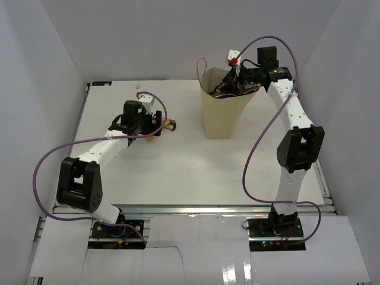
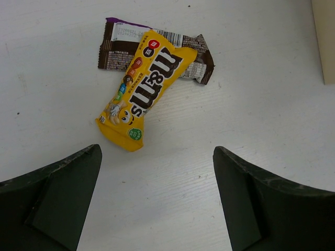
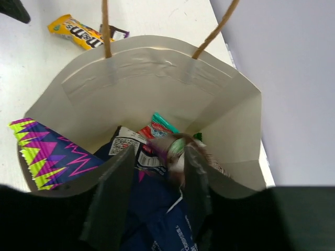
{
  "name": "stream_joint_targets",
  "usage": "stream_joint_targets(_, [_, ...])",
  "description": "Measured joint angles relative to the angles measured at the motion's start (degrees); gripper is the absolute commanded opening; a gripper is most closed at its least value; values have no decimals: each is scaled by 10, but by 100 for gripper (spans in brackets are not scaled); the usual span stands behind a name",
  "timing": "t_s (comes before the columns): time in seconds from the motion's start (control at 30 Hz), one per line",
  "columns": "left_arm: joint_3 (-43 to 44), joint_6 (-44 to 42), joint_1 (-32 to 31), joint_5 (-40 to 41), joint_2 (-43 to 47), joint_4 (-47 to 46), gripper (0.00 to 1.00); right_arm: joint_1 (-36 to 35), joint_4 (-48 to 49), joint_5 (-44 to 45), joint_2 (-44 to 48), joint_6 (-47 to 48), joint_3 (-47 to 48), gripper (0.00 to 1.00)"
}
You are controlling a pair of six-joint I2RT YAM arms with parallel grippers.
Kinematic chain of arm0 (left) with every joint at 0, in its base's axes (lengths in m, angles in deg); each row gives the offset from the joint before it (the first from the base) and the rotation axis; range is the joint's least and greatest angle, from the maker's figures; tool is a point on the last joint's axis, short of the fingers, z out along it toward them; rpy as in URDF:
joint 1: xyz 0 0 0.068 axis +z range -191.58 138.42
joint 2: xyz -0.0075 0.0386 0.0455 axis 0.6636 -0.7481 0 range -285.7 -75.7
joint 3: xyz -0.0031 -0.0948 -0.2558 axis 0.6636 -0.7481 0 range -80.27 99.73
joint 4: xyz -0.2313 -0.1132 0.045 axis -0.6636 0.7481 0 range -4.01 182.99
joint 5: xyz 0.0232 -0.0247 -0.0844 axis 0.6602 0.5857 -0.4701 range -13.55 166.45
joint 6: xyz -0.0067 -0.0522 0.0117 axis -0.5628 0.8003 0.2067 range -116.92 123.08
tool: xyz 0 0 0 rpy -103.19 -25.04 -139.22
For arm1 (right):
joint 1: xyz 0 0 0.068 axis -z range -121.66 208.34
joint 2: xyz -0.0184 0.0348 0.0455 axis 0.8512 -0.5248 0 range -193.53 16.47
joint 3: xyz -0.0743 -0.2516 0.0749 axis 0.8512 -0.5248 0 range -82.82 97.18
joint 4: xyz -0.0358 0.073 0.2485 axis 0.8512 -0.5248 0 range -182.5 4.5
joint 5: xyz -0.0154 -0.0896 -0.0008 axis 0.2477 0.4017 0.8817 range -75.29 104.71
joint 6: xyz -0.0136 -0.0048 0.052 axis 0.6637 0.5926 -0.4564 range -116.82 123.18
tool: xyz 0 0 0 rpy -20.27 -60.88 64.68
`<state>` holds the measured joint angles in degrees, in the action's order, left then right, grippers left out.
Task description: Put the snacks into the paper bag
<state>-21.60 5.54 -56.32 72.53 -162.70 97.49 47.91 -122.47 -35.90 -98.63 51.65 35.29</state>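
Just ahead of the spread fingers of the left gripper (image 2: 157,157), the M&M's packet (image 2: 144,91) is lying diagonally across a brown bar (image 2: 112,55).

Likely a robotics lab: white-walled booth (image 1: 148,35), framed table (image 1: 190,178).

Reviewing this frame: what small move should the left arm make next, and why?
Probably ease the left gripper forward and down to straddle the yellow M&M's packet, then close. Its jaws stand open, and the packet lies just ahead of the fingertips on the white table, resting across the dark brown bar wrapper, so it is the top piece. Both are outside the tall tan paper bag.
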Motion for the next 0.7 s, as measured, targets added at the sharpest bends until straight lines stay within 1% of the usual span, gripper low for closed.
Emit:
stream_joint_targets(0.03, [0,-2,0,0,0,0,98,-1,2,3,0,-5,0,53])
stream_joint_targets(0.07, [0,-4,0,0,-1,0,98,-1,7,9,0,-10,0,58])
stream_joint_targets(0.13, [3,-14,0,-1,-6,0,98,-1,20,23,2,-38,0,63])
stream_joint_targets(0.17, [5,-21,0,0,-11,-2,98,-1,26,26,3,-54,0,66])
stream_joint_targets(0.3, [22,-60,0,5,-52,-7,98,3,43,19,37,-111,-8,68])
stream_joint_targets(0.37, [37,-78,0,12,-82,-10,98,3,56,8,84,-133,-47,68])
stream_joint_targets(0.5, [80,-99,0,20,-146,-15,91,3,68,-16,188,-156,-134,68])
stream_joint_targets(0.53, [92,-100,0,21,-162,-17,87,3,70,-21,212,-158,-156,68])
stream_joint_targets(0.6, [111,-100,0,21,-188,-23,83,4,70,-31,243,-164,-188,68])
stream_joint_targets(0.63, [119,-99,0,20,-199,-25,77,6,75,-35,254,-166,-203,68])
stream_joint_targets(0.7, [127,-96,0,19,-216,-28,69,13,74,-39,266,-170,-228,68])
